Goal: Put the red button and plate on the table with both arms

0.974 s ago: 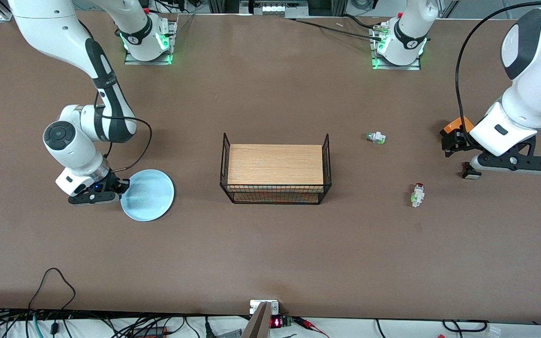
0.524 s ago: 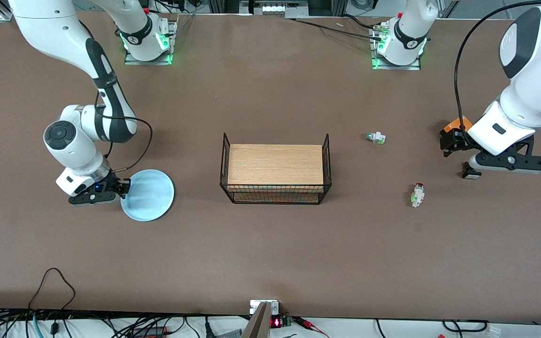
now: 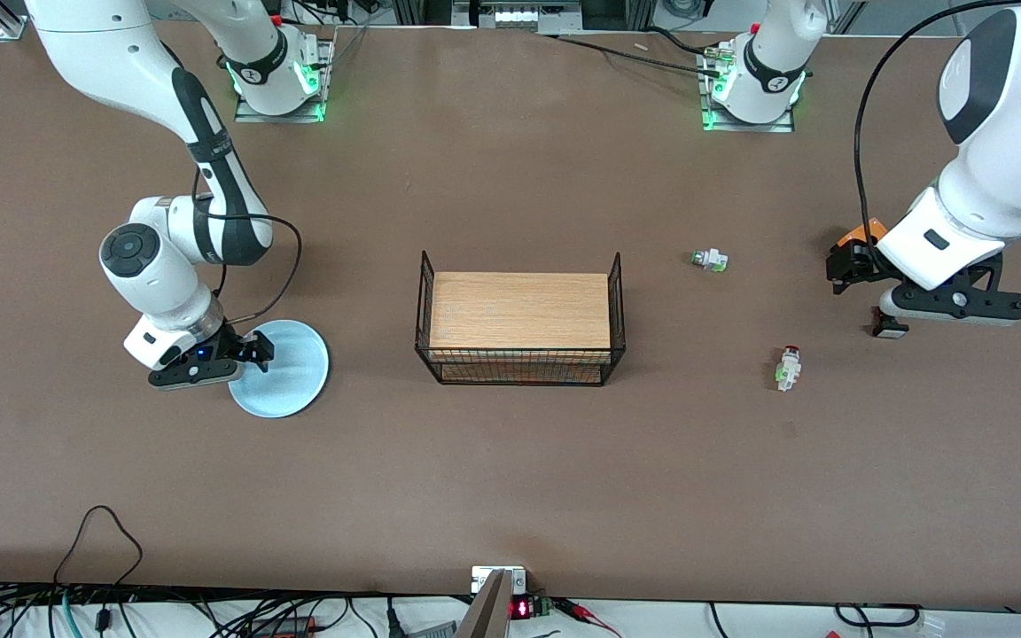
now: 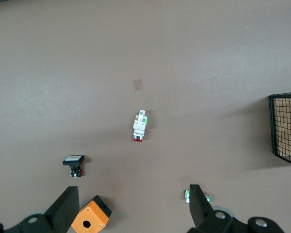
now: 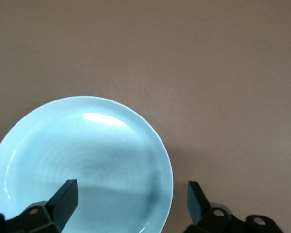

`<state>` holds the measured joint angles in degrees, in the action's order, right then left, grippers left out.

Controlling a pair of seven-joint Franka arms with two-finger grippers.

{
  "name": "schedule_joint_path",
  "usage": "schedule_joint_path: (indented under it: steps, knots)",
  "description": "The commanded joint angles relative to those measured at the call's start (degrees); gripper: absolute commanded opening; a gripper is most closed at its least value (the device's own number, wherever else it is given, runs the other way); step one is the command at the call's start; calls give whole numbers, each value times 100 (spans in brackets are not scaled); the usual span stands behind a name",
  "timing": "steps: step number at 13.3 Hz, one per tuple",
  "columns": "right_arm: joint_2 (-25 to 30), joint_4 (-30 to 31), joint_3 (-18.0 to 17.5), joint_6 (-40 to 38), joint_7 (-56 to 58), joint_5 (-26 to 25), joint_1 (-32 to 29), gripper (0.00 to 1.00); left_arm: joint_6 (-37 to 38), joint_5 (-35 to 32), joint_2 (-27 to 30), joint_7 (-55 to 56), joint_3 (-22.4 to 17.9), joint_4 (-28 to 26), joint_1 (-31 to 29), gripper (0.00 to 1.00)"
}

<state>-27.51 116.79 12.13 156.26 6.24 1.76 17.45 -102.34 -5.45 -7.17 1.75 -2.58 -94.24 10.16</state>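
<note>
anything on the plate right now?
Nothing lies on the plate: its visible surface is bare. The right hand, open, hangs over its rim, hiding that edge in the front view.

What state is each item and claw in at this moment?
plate: flat on the table, empty, unheld.
red button: lying on its side on the table, unheld.
right claw: open, over the plate's rim.
left claw: open, empty, over the orange box.
white-and-green piece: on its side.
black button: lying on its side on the table.
wire rack: upright, top bare.
</note>
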Motion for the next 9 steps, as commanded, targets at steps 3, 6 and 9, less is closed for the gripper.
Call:
schedule_joint_path:
  steps: [3, 6, 9]
  knots:
    - [378, -504, -185, -1222, 492, -88, -102, 100, 231, 158, 32, -149, 30, 161, 3, 100]
    - [449, -1875, -185, -3683, 492, -264, -234, 100, 240, 158, 32, -149, 30, 170, 3, 100]
    - [816, -2379, -167, -4865, 501, -405, -278, 100, 240, 158, 32, -149, 38, 170, 3, 100]
